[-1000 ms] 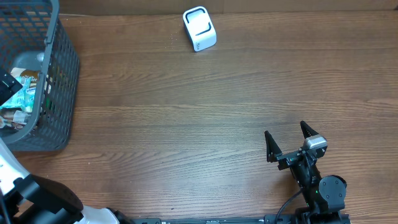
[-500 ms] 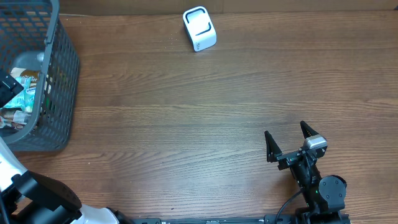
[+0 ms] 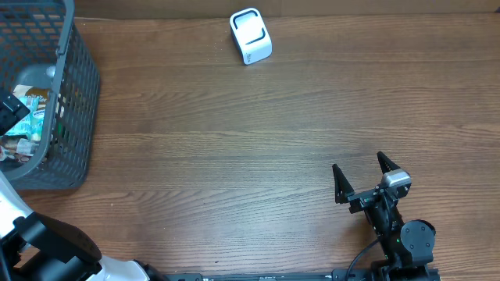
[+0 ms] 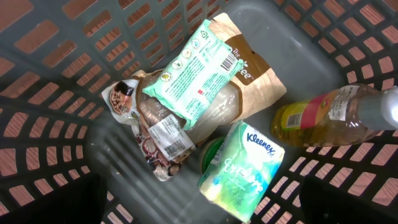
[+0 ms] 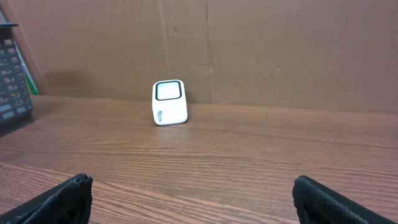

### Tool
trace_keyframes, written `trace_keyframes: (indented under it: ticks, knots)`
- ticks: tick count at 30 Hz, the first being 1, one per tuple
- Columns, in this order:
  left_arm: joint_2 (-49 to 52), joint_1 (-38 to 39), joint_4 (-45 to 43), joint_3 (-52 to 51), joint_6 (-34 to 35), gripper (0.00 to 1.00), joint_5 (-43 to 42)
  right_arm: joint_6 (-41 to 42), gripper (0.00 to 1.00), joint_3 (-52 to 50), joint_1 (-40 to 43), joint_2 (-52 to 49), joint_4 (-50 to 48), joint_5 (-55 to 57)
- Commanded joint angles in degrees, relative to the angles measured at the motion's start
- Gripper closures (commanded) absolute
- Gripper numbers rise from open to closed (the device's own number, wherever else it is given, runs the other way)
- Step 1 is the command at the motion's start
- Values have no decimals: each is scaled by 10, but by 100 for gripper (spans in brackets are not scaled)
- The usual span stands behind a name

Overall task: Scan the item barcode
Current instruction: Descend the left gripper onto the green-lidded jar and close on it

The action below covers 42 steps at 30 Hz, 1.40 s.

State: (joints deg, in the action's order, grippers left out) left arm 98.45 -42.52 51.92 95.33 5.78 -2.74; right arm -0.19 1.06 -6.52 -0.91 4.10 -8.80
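Note:
My left gripper (image 4: 199,204) hangs open over the grey basket (image 3: 74,94), only its dark fingertips (image 4: 53,200) showing at the lower corners of the left wrist view. Below it lie a green wipes pack (image 4: 193,68) on a brown bag (image 4: 258,84), a clear bag of beans with a white barcode label (image 4: 171,137), a Kleenex pack (image 4: 242,171) and a bottle of yellow liquid (image 4: 329,115). The white scanner (image 3: 251,36) stands at the table's far edge, also seen ahead in the right wrist view (image 5: 169,102). My right gripper (image 3: 358,164) rests open and empty near the front right.
The basket's walls (image 4: 74,68) close round the items on all sides. A green lid (image 4: 211,155) peeks out under the Kleenex pack. A brown cardboard wall (image 5: 261,43) stands behind the scanner. Bare wood table (image 3: 234,148) lies between basket and right arm.
The left arm has shifted very slightly over the basket. The right arm and the scanner have not moved.

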Motion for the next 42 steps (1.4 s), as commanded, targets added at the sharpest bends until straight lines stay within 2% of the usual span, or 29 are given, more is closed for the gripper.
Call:
trace_keyframes:
  ticks: [1, 42]
  knots:
    - [6, -2, 2, 4, -5, 0, 4, 1, 0, -6, -2, 2, -3, -3]
    - [6, -2, -13, 4, -7, 0, 3, 1, 0, -6, -2, 2, -3, -3]
